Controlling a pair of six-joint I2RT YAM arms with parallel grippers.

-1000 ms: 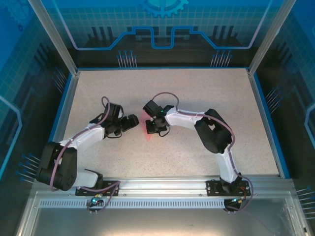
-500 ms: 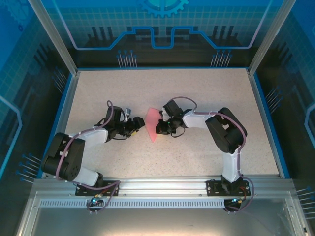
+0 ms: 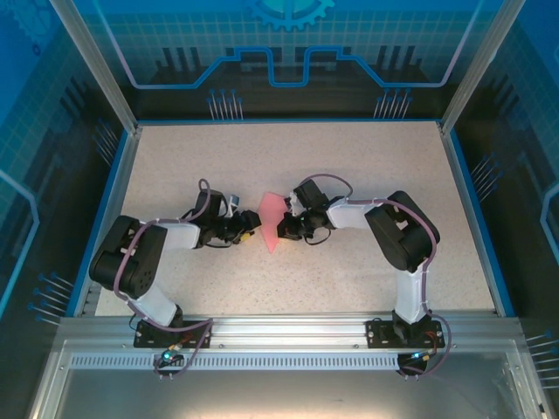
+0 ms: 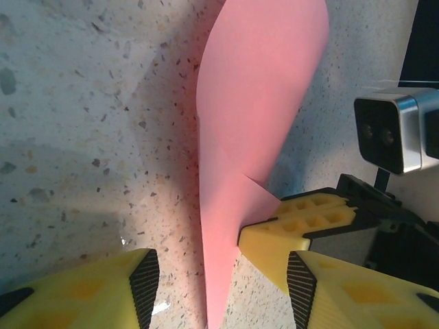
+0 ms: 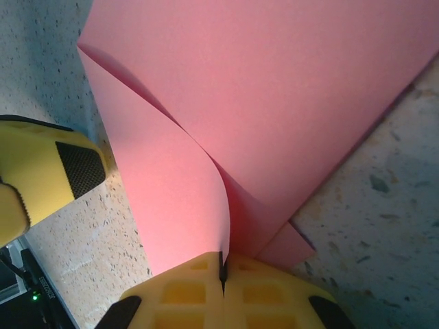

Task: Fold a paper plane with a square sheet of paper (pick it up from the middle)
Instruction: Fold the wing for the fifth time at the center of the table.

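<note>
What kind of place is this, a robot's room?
Probably a robot lab test booth: a left arm and right arm bolted to a metal rail, a speckled table, and blue printed walls around it.

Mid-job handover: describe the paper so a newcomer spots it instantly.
Start at the middle of the speckled table, where the left gripper and right gripper nearly meet. Between them is the sheet of paper, folded over and pinched by the right gripper. Nothing else there is pink-red.
</note>
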